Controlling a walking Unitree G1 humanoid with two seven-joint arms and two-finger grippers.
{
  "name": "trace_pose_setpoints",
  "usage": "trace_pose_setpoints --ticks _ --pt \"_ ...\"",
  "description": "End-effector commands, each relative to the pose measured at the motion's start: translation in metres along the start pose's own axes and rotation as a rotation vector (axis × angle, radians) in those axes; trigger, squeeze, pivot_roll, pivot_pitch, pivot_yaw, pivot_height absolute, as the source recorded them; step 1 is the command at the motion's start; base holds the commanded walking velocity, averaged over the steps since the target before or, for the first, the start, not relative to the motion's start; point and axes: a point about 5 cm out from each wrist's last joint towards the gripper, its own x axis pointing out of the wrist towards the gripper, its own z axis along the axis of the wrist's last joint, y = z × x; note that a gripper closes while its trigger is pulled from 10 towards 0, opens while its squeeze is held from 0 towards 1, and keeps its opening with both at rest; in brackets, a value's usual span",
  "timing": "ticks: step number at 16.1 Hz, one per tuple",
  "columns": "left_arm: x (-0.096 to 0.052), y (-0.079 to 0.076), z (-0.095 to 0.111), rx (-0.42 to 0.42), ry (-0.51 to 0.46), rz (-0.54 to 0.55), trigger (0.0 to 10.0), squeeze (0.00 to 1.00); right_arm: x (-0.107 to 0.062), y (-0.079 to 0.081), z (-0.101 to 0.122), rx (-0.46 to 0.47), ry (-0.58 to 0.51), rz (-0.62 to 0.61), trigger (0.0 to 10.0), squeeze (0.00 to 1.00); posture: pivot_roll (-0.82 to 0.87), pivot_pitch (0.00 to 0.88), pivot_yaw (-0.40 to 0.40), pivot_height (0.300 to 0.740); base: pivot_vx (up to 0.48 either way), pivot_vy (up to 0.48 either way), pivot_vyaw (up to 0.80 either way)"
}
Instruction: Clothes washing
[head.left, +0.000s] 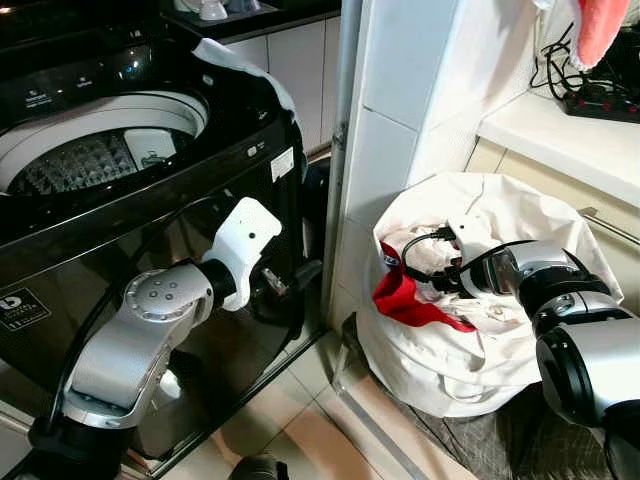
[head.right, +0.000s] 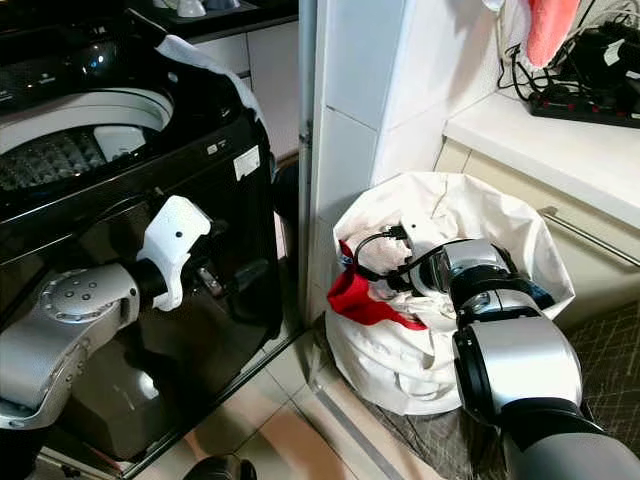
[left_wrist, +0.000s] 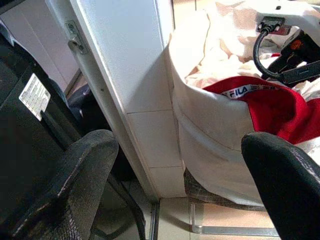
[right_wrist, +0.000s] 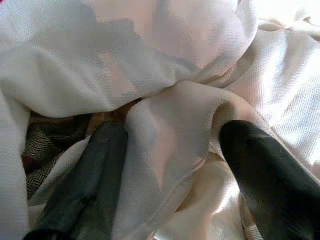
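Your right gripper (right_wrist: 165, 165) sits spread inside the laundry bag (head.left: 440, 370), a pale cloth (right_wrist: 170, 130) fold btwn fingers, bag beside the washer (head.left: 120, 150). Push deeper, pinch one layer w/ care. Left gripper (left_wrist: 175, 185) spread, idle.

The right gripper (right_wrist: 170, 150) reaches forward and down, fingers spread apart. The left gripper (left_wrist: 175, 185), held forward at mid-height, seems open too.

Silver arms with black joints, a white wrist housing (head.left: 243, 245), looping black cables and matte black fingers (left_wrist: 280, 185).
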Motion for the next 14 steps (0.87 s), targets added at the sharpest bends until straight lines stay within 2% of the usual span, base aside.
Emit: trace_pose_setpoints --ticks 1,4,6,7,8,10,12,14 --pt "0.0 -0.002 0.004 0.017 -0.01 -0.021 10.0 0.0 0.001 -0.007 -0.012 0.033 0.034 -0.012 0.0 0.0 0.15 0.0 -0.02 0.74 0.0 0.0 0.0" --pt "0.001 -0.003 0.005 0.018 -0.012 -0.025 10.0 0.0 0.0 -0.009 -0.01 0.07 0.005 -0.019 0.0 0.0 0.14 0.0 -0.019 0.74 0.0 0.0 0.0" --pt "0.001 -0.005 0.006 0.01 -0.022 -0.047 10.0 0.0 -0.002 -0.01 -0.007 0.141 -0.038 -0.001 0.0 0.0 0.14 0.0 -0.017 0.74 0.0 0.0 0.0" --pt "0.0 -0.008 0.009 -0.015 -0.053 -0.072 10.0 0.0 -0.002 -0.011 -0.006 0.16 -0.053 0.009 0.0 0.0 0.14 0.0 -0.017 0.74 0.0 0.0 0.0" --pt "-0.003 -0.014 0.017 -0.08 -0.129 -0.142 10.0 0.0 -0.004 -0.011 -0.002 0.184 -0.095 0.027 0.0 0.0 0.14 0.0 -0.015 0.74 0.0 0.0 0.0" --pt "-0.008 -0.026 0.023 -0.106 -0.177 -0.247 10.0 0.0 -0.008 -0.013 0.006 0.242 -0.156 0.054 0.0 0.0 0.13 0.0 -0.015 0.74 0.0 0.0 0.0" --pt "-0.006 -0.025 0.017 -0.087 -0.148 -0.223 10.0 0.0 -0.016 -0.017 0.016 0.278 -0.204 0.08 0.0 0.0 0.12 0.0 -0.016 0.74 0.0 0.0 0.0" --pt "-0.002 -0.021 0.017 -0.092 -0.158 -0.182 10.0 0.0 -0.03 -0.019 0.035 0.406 -0.337 0.18 0.0 0.0 0.11 0.0 -0.012 0.74 0.0 0.0 0.0"
